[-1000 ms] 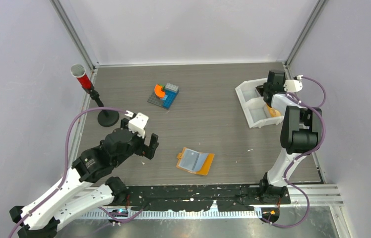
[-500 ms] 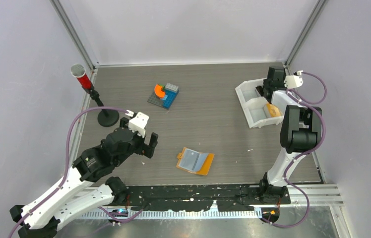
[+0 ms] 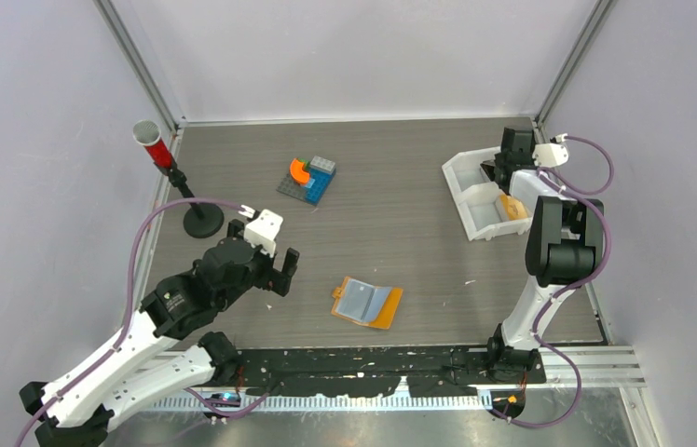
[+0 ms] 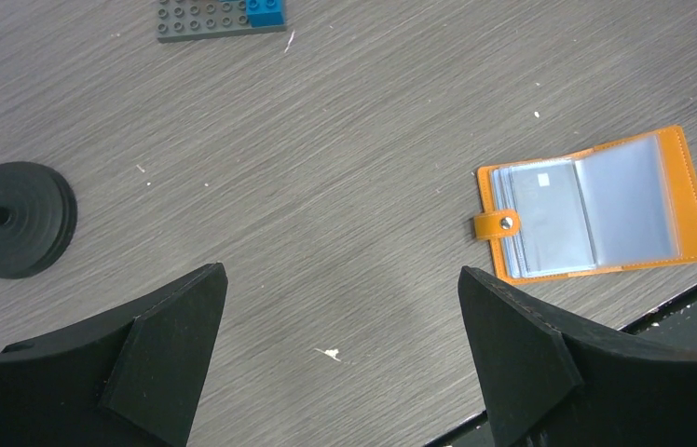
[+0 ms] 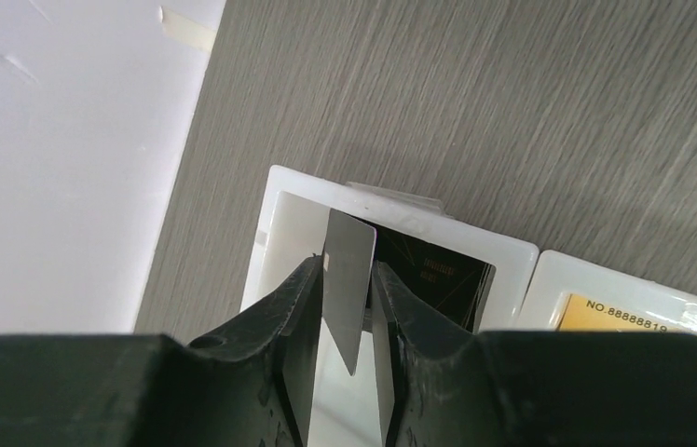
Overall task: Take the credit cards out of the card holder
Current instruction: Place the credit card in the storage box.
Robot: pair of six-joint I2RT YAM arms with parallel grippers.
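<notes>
Right gripper point(image 5: 347, 270): the jaws stand narrow with a grey card point(image 5: 348, 307) slanted between them; I cannot tell whether they pinch it or have let go.
Below it: the end compartment of the white tray point(image 5: 268, 233), with a dark card point(image 5: 443, 275) lying flat inside, just right of the fingers.
Left gripper point(image 4: 340, 279): spread wide and empty; the card holder point(image 4: 596, 205) lies open ahead and to its right, well apart.
Risk, drop: a slanted card released here may catch the tray rim and land propped or outside.
Risk, holder: nothing pins it, so pulling a further card may drag it along the table.
Hard to make out: how many cards remain in the sleeves; the tab-side sleeve looks filled.
Cut off: the neighbouring compartment's gold card point(image 5: 643, 312).
</notes>
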